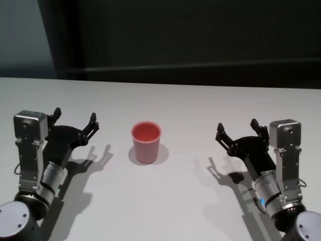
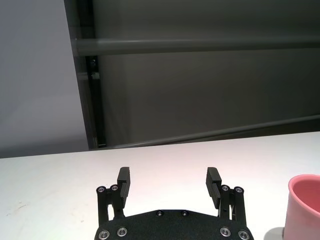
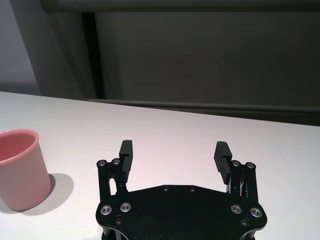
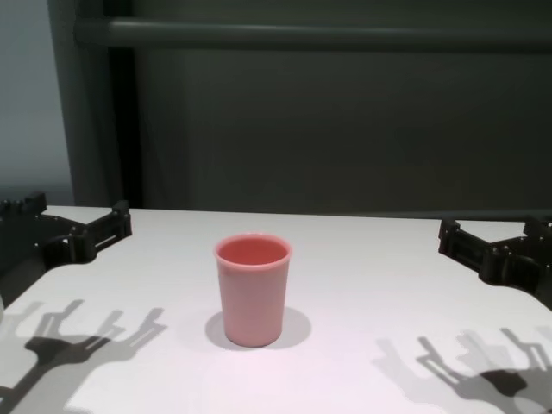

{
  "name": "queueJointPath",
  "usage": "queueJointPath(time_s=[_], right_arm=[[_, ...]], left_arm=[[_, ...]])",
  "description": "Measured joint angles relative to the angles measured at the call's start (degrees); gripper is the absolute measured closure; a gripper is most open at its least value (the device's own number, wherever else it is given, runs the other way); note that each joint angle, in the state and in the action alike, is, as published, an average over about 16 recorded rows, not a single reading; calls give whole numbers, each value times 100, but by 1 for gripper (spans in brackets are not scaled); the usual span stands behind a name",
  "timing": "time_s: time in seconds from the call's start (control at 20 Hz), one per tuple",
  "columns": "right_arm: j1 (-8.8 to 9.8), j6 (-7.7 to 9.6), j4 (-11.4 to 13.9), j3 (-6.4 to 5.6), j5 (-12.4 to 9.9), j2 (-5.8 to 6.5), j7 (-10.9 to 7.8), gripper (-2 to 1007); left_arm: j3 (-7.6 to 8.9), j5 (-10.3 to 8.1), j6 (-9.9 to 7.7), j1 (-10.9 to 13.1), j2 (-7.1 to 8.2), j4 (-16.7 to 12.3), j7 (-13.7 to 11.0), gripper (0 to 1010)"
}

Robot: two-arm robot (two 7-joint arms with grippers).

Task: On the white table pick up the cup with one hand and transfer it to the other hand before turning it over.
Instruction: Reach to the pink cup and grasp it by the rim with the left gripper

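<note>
The pink cup (image 1: 146,142) stands upright, mouth up, in the middle of the white table (image 1: 180,105). It also shows in the chest view (image 4: 252,289), the left wrist view (image 2: 303,205) and the right wrist view (image 3: 19,167). My left gripper (image 1: 75,118) is open and empty, held above the table to the cup's left. My right gripper (image 1: 237,127) is open and empty, held above the table to the cup's right. Both also show in the chest view, the left gripper (image 4: 73,216) and the right gripper (image 4: 496,233).
A dark wall with a horizontal rail (image 4: 310,34) stands behind the table's far edge (image 1: 165,83). Nothing else lies on the table.
</note>
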State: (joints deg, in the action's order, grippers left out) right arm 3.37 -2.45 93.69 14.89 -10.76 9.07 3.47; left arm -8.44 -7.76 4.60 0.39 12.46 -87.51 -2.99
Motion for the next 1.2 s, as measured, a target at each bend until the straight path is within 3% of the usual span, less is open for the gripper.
queueJointPath(time_s=[0.2,0.4,0.8,1.0,1.2], right_arm=[[0,0,0,0,0,0,0,3],[0,0,0,0,0,0,0,3],[0,0,0,0,0,0,0,3],[0,0,0,0,0,0,0,3],[0,0,0,0,0,0,0,3]], left_arm=[[13,91,-32,23,38,-69,12,7],[26,274,-198,63,123,-248,3,7],[-40,799,-819,91,408,-784,-200,7],[-184,1067,-1191,-2,578,-1027,-464,7],[-396,1311,-1425,-171,739,-1175,-781,7]])
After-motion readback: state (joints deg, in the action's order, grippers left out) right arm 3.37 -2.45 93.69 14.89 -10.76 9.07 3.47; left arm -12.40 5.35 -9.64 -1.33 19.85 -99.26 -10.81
